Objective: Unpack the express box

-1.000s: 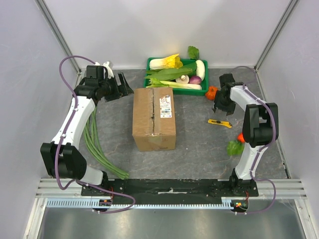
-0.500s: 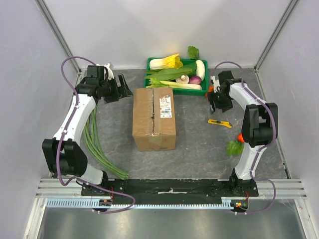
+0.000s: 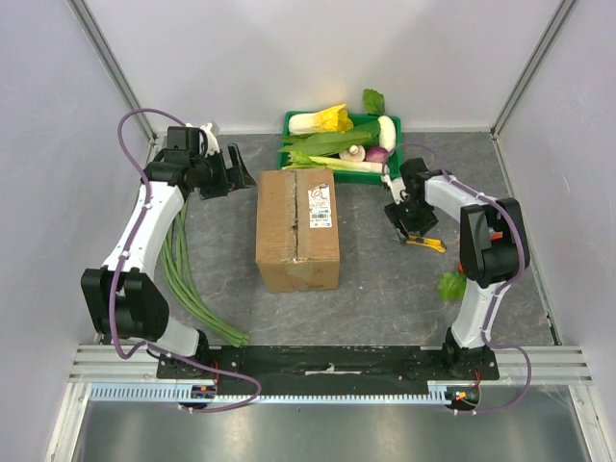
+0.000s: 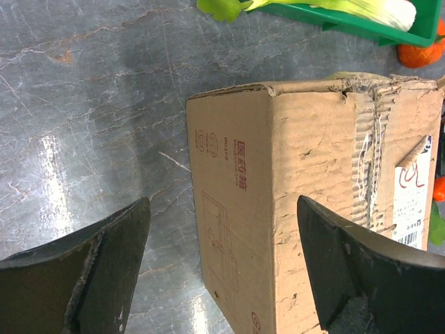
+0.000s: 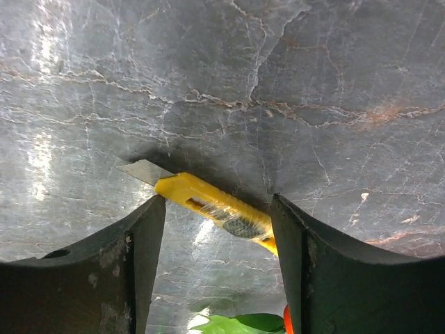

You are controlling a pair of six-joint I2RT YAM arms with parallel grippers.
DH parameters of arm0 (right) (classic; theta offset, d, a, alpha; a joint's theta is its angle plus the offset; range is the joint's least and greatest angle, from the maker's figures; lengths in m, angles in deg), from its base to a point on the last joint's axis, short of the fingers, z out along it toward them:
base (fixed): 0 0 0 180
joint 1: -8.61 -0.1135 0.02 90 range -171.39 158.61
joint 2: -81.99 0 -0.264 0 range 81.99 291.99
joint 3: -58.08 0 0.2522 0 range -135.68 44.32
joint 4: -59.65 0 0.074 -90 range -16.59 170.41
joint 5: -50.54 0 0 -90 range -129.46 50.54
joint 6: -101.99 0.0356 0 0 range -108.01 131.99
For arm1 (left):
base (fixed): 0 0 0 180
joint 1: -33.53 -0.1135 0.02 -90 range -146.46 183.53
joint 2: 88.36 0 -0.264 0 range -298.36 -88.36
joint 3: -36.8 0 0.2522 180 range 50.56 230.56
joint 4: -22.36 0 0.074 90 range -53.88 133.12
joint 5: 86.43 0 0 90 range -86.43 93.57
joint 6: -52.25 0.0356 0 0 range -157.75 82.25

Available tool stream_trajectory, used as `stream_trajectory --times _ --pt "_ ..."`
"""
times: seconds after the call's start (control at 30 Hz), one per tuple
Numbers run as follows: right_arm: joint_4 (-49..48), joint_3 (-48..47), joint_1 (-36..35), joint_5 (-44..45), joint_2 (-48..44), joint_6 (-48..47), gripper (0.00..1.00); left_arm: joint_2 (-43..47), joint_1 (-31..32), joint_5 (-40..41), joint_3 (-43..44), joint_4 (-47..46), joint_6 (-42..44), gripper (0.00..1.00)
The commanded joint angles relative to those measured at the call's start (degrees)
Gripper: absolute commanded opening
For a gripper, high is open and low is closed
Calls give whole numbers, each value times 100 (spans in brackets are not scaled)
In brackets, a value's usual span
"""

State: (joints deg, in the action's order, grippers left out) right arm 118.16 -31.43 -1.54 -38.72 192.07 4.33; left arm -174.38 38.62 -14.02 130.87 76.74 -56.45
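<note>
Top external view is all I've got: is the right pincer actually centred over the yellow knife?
Observer: Yes. In the right wrist view the yellow knife lies on the table between the open fingers of the right pincer, not yet gripped.
Operator: Extended or retracted?
Observer: Extended. The bare blade shows beyond the handle.
Operator: And over on the left?
Observer: The left wrist view shows the express box with a ragged top seam, torn fibres across it.

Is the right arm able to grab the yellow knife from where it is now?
Probably yes. The right gripper hangs over the knife, jaws open to either side of it, and nothing lies between.
</note>
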Motion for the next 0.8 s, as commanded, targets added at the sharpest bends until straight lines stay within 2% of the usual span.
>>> stream_trajectory --times 0.0,0.3,0.53,0.6,0.77 --pt "-441 130 -13 489 -373 -280 69 6 -60 -175 72 -37 305 91" --pt "-678 121 -13 929 -163 -140 66 50 -86 -272 -77 -89 288 91" --pt "-652 113 -13 859 -5 651 50 85 -95 -333 -104 -98 235 91" --pt "-626 165 -22 885 -13 757 50 94 -95 -377 -95 -107 218 91" --pt "-599 604 -22 816 -276 1521 60 129 -95 -447 -121 -98 174 91"
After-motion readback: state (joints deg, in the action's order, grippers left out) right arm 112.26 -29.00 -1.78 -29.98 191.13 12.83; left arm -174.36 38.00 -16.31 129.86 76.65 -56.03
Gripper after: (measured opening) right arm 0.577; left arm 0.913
